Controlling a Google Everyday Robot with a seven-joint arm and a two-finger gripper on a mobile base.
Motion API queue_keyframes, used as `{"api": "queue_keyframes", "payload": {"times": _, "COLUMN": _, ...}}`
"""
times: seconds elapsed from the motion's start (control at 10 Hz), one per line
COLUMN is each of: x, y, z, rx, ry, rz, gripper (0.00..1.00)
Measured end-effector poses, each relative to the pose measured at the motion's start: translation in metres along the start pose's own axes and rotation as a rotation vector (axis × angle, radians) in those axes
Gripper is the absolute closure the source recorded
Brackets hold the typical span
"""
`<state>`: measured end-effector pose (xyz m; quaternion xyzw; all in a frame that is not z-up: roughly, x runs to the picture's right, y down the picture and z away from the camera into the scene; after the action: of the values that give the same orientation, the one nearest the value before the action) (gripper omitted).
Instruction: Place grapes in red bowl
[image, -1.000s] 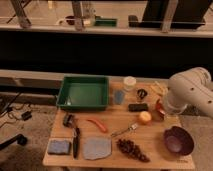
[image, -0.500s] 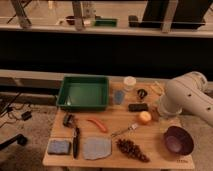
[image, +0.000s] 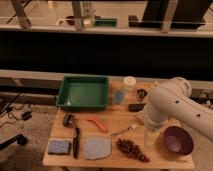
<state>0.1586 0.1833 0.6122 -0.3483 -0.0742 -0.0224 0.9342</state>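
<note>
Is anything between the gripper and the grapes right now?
Nothing visible. The gripper hangs under the end of the arm, and the grapes lie on the table just below and left of it. The fork lies off to the left, not between them. The red bowl is not in view.

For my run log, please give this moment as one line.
gripper: above table, right of grapes, jaws open | grapes: on table, not held | red bowl: hidden behind arm
</note>
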Motion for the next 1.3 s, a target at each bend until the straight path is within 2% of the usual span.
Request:
{"api": "queue_keyframes", "payload": {"times": 0.1, "x": -0.014, "y": 0.009, "z": 0.006, "rx": -0.059, "ry": -0.037, "rz": 0.006, "gripper": 0.2}}
{"api": "queue_keyframes", "payload": {"times": 0.2, "x": -0.024, "y": 0.014, "z": 0.009, "rx": -0.099, "ry": -0.067, "rz": 0.01, "gripper": 0.2}}
{"api": "queue_keyframes", "payload": {"times": 0.3, "x": -0.031, "y": 0.019, "z": 0.011, "rx": -0.111, "ry": -0.09, "rz": 0.011, "gripper": 0.2}}
{"api": "queue_keyframes", "payload": {"times": 0.4, "x": -0.039, "y": 0.021, "z": 0.014, "rx": -0.093, "ry": -0.121, "rz": 0.012, "gripper": 0.2}}
{"api": "queue_keyframes", "payload": {"times": 0.6, "x": -0.064, "y": 0.017, "z": 0.021, "rx": -0.026, "ry": -0.193, "rz": -0.003, "gripper": 0.2}}
{"api": "queue_keyframes", "payload": {"times": 0.8, "x": -0.073, "y": 0.012, "z": 0.031, "rx": 0.026, "ry": -0.203, "rz": -0.023, "gripper": 0.2}}
{"api": "queue_keyframes", "payload": {"times": 0.9, "x": -0.073, "y": 0.012, "z": 0.037, "rx": 0.034, "ry": -0.197, "rz": -0.024, "gripper": 0.2}}
{"api": "queue_keyframes", "payload": {"times": 1.1, "x": -0.07, "y": 0.013, "z": 0.06, "rx": 0.015, "ry": -0.168, "rz": -0.021, "gripper": 0.2}}
{"api": "queue_keyframes", "payload": {"times": 1.3, "x": -0.065, "y": 0.013, "z": 0.08, "rx": -0.042, "ry": -0.147, "rz": 0.002, "gripper": 0.2}}
